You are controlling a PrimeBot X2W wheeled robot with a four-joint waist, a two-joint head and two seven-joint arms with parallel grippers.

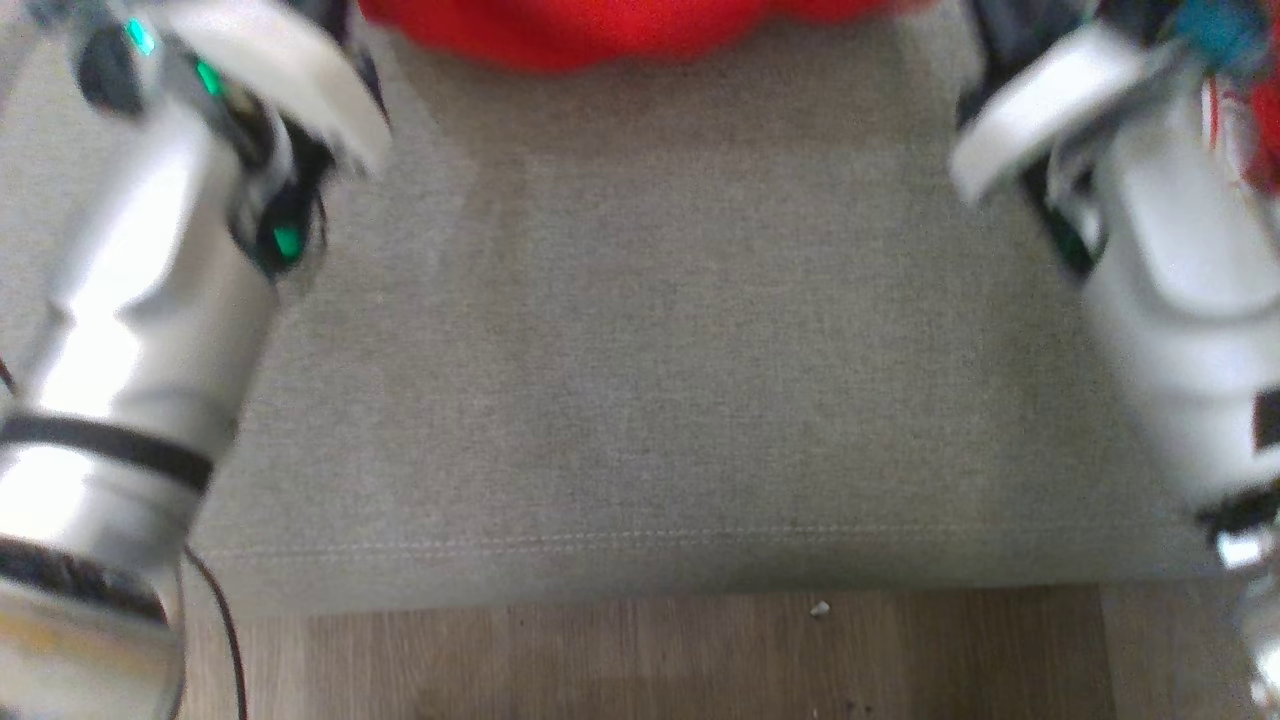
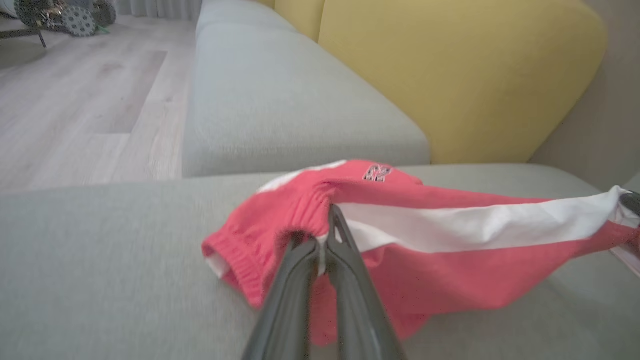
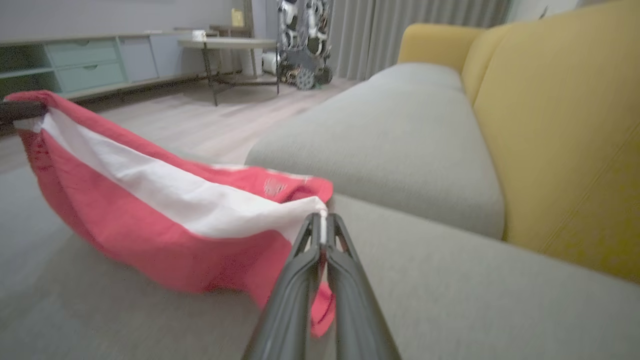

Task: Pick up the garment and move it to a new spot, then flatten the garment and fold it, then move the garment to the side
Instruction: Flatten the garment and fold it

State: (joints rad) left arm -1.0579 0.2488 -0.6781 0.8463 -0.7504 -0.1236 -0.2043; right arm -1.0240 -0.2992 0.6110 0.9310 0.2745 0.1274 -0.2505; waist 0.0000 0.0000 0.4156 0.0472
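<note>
Head view, garment (image 1: 620,30): a red band along the top edge, held up between the two end effectors.
Head view, sofa seat: grey woven fabric with a stitched seam near its front edge.
Head view, floor (image 1: 650,660): wood planks below the seat's front edge.
Head view, arms: the pale left forearm (image 1: 130,330) reaches up the left side and the right forearm (image 1: 1190,300) up the right side, both blurred; a thin dark cable (image 1: 225,640) hangs by the left one.
Left wrist view, left end effector (image 2: 320,230): its long dark fingers are pressed together, pinching the ribbed red edge of the garment.
Left wrist view, garment: red with a broad white stripe and a small mark near the top; it stretches from the pinch to the view's right edge, where its far corner is raised.
Left wrist view, surroundings: a second grey seat cushion (image 2: 280,110) lies beyond, with the yellow back cushion (image 2: 450,75) beside it.
Right wrist view, right end effector (image 3: 324,220): fingers closed tight on the white-striped corner of the garment.
Right wrist view, garment: it sags between this corner and the opposite one at the view's left edge, where the dark tip of the left end effector meets it; whether its low red fold touches the seat, I cannot tell.
Right wrist view, room: a round table (image 3: 225,45), a low cabinet (image 3: 75,65) with drawers and grey curtains (image 3: 400,30) stand well beyond the sofa.
</note>
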